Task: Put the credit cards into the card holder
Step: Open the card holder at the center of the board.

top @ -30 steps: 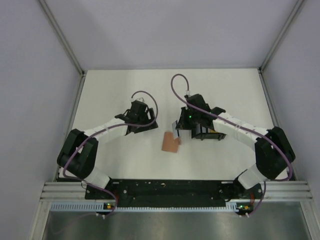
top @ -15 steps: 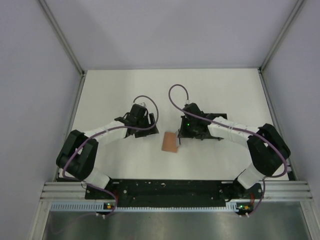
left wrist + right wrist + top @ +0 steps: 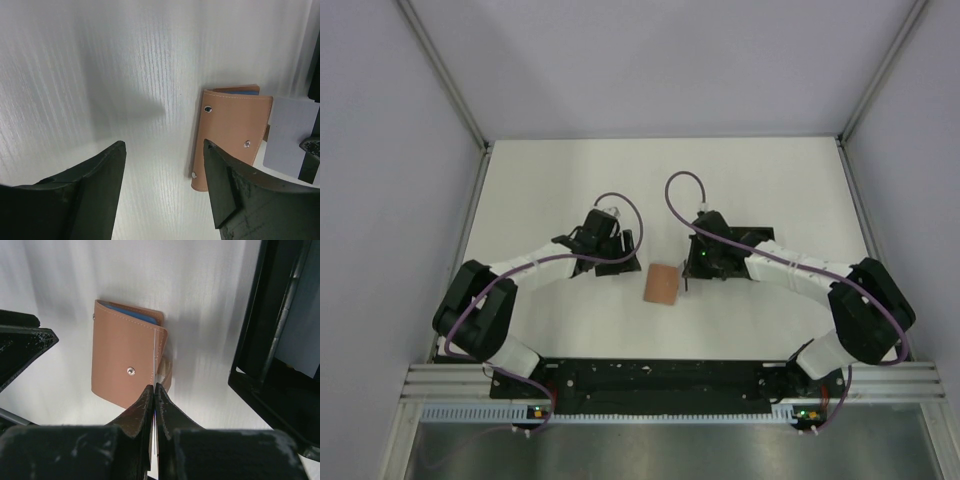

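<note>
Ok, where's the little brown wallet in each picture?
Top external: card holder in the middle of the picture, slightly low.
Left wrist: card holder right of centre.
Right wrist: card holder left of centre.
Shared landmark: the right gripper, pinching a pale card at the holder's edge.

text: none legible | labels/brands: none | numbers/signs: none

Top overhead, wrists close; sharing card holder (image 3: 231,137)
</note>
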Tool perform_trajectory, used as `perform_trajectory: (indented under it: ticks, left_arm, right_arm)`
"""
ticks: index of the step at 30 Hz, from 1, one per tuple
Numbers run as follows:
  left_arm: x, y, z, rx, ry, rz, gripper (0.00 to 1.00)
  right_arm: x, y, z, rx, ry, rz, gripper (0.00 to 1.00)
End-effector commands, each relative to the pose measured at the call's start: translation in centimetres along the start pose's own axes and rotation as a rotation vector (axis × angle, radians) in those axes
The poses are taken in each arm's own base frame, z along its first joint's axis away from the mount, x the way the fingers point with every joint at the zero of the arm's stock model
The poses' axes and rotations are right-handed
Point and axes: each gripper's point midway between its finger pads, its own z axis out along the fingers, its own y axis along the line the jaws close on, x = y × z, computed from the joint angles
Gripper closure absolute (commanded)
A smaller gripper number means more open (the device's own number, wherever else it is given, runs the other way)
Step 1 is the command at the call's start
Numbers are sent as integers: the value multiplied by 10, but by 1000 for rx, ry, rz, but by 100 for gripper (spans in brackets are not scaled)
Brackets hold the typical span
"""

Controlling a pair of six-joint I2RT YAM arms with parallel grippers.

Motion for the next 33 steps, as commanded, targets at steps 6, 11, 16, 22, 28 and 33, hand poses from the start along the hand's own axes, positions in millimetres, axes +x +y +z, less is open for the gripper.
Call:
perform_trajectory:
  ticks: [6,11,16,22,28,33]
  left_arm:
    - [-1,-12,1,46,-12,63,38]
    - [0,-11,2,45,-7,65,43]
    - [4,-10,4,46,3,71,50]
    - [8,-12,6,59,13,82,57]
    - [11,-17,8,79,28,95,61]
    - [18,-32,9,146,53,118,60]
  right_arm:
    - [-10,-12,-10,60,-62,-24,100]
    - [-4,-21,-5,90,-41,-37,100]
    - [4,-29,3,118,-15,-37,100]
    - [8,-42,9,164,-14,-50,100]
    - [8,-45,10,173,-8,-84,100]
    - [0,-24,8,97,-12,-64,100]
